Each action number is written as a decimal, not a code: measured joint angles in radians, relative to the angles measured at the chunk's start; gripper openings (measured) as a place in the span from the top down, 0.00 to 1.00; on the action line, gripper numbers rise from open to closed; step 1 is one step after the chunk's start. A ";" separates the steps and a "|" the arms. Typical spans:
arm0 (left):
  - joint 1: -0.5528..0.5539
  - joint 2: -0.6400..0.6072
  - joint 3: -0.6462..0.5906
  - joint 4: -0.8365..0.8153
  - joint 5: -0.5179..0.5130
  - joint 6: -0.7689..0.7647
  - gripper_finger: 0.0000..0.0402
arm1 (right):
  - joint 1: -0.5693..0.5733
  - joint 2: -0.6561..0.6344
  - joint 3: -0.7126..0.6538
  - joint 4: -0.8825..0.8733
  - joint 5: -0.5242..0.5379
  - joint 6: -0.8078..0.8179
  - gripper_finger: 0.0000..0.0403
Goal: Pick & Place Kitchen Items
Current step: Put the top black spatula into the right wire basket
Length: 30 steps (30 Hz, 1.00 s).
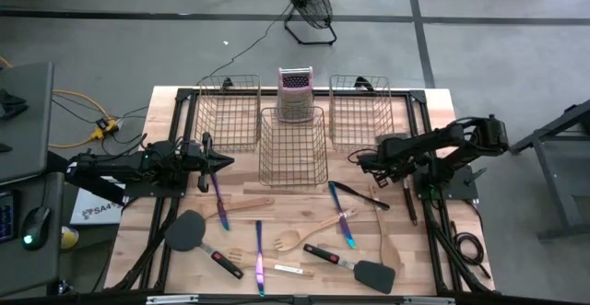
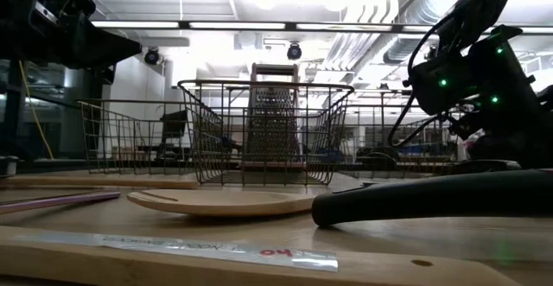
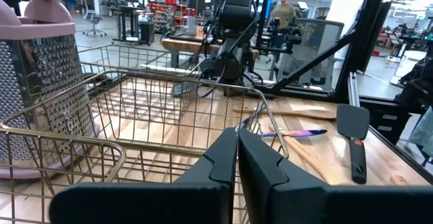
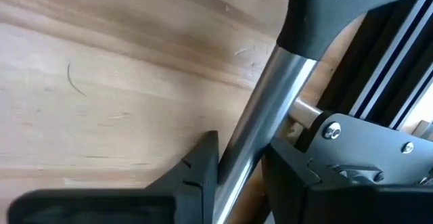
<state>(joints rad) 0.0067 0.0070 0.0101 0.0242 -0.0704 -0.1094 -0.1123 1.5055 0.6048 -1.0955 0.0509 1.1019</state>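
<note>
Three wire baskets (image 1: pixel 293 144) stand at the far side of the table (image 1: pixel 415 250), with a grater (image 1: pixel 295 93) behind the middle one. Utensils lie scattered on the near half: wooden spoons (image 1: pixel 309 234), black spatulas (image 1: pixel 355 266) and purple cutlery (image 1: pixel 259 254). The right gripper (image 1: pixel 361 160) sits low at the right, near the right basket, its jaws narrowly apart around a shiny metal shaft (image 4: pixel 254 139) with a black head; whether the fingers (image 4: pixel 196 166) press it I cannot tell. The left gripper (image 1: pixel 228 161) hovers left of the middle basket, jaws closed, empty
</note>
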 joint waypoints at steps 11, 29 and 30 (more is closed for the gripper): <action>0.000 0.000 0.000 0.000 0.000 0.000 0.96 | 0.000 -0.008 0.001 -0.011 -0.049 -0.023 0.80; 0.000 0.000 0.000 0.000 0.000 0.000 0.96 | -0.055 -0.043 0.006 -0.021 -0.024 0.011 0.84; 0.000 0.000 0.000 0.000 0.000 0.000 0.96 | -0.062 -0.043 0.006 -0.021 -0.014 0.022 0.84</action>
<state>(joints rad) 0.0067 0.0071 0.0101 0.0240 -0.0700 -0.1095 -0.1741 1.4620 0.6106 -1.1161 0.0370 1.1235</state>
